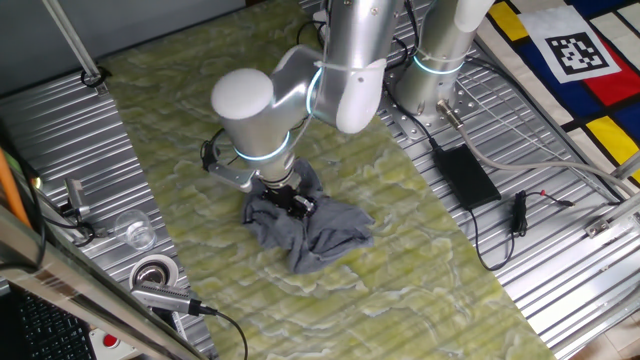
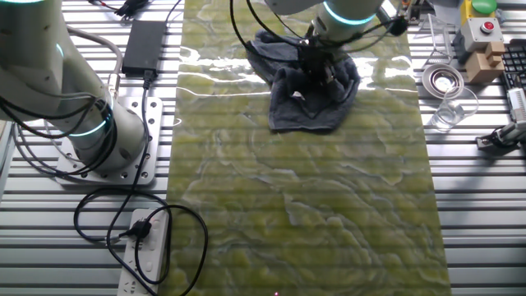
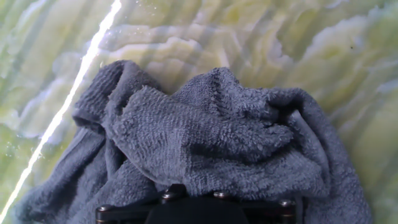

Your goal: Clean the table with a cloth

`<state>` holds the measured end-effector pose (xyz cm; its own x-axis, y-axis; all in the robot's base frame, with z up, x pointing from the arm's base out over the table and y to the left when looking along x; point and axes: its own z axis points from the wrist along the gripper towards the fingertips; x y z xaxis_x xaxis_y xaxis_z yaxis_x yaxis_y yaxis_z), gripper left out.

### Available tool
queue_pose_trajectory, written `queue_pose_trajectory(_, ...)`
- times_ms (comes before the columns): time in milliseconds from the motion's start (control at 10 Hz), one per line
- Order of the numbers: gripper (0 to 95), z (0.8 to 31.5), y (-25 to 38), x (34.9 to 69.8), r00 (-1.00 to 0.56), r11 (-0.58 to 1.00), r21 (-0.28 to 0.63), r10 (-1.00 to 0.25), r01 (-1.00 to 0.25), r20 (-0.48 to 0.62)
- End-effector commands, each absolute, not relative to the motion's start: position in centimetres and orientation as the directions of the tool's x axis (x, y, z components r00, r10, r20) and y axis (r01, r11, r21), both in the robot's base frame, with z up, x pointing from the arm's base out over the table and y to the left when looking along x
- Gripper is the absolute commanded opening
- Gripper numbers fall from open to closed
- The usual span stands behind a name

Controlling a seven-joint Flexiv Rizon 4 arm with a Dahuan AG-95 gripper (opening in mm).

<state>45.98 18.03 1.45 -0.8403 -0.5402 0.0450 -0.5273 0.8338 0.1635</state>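
The arm bends low over the bench (image 1: 420, 270), its gripper (image 1: 292, 200) buried in the cloth (image 1: 320, 232); jaws' state cannot be told.

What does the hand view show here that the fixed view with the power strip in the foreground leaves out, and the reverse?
Only the hand view shows the cloth's looped terry weave and how it bunches into a raised fold just ahead of the fingers.

Only that fixed view shows the whole layout: the cloth's full outline near one end of the table, the gripper pressed down into it, a power strip, a clear cup and a tape roll.

Both show the blue-grey cloth crumpled on the marbled table, with a bright glare streak beside it.
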Motion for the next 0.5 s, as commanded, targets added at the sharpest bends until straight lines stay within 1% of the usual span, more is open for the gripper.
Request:
queue_pose_trajectory(100,0.0,1.6,19.8,44.2,-0.844,0.838,0.16,-0.535,-0.522,0.049)
queue_pose_trajectory(500,0.0,1.3,23.4,40.8,-0.877,0.872,0.154,-0.477,-0.464,0.056)
